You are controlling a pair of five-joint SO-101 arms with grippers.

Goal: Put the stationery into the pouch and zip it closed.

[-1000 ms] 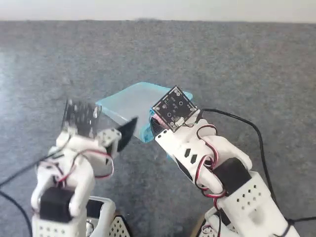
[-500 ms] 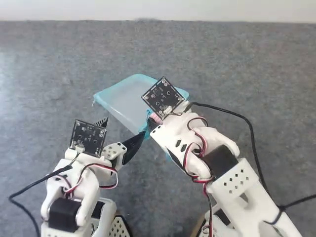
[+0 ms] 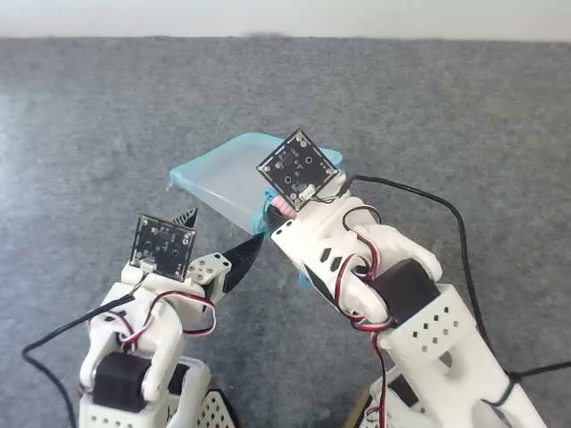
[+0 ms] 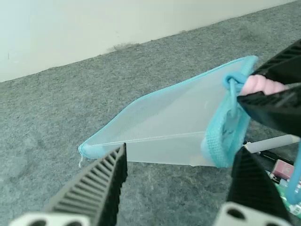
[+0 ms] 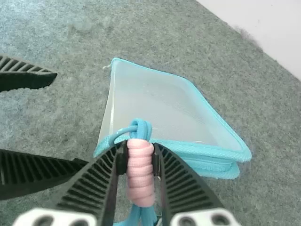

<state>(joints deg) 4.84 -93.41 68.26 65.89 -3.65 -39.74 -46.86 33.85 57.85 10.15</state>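
A translucent light-blue pouch (image 3: 227,178) lies on the grey carpet, and its zip end is lifted at the near right. My right gripper (image 5: 140,153) is shut on the pink zipper pull (image 5: 140,174), which hangs from a blue cord loop on the pouch (image 5: 160,106). The pull (image 3: 280,208) shows pink just under the right arm's camera board. My left gripper (image 3: 217,234) stands open just short of the pouch's near side, and the pouch (image 4: 169,129) lies beyond its fingertips. A white pen (image 4: 273,142) and a pink item (image 4: 282,168) lie under the raised zip end.
Grey carpet (image 3: 446,116) spreads all round the pouch, up to a pale wall (image 4: 94,23) at the far edge. Both arm bases crowd the near edge. A black cable (image 3: 455,232) loops beside the right arm.
The left arm has drawn back toward its base and lowered, its gripper still open. The right arm shifted slightly left with the pull, dragging the pouch's near end along.
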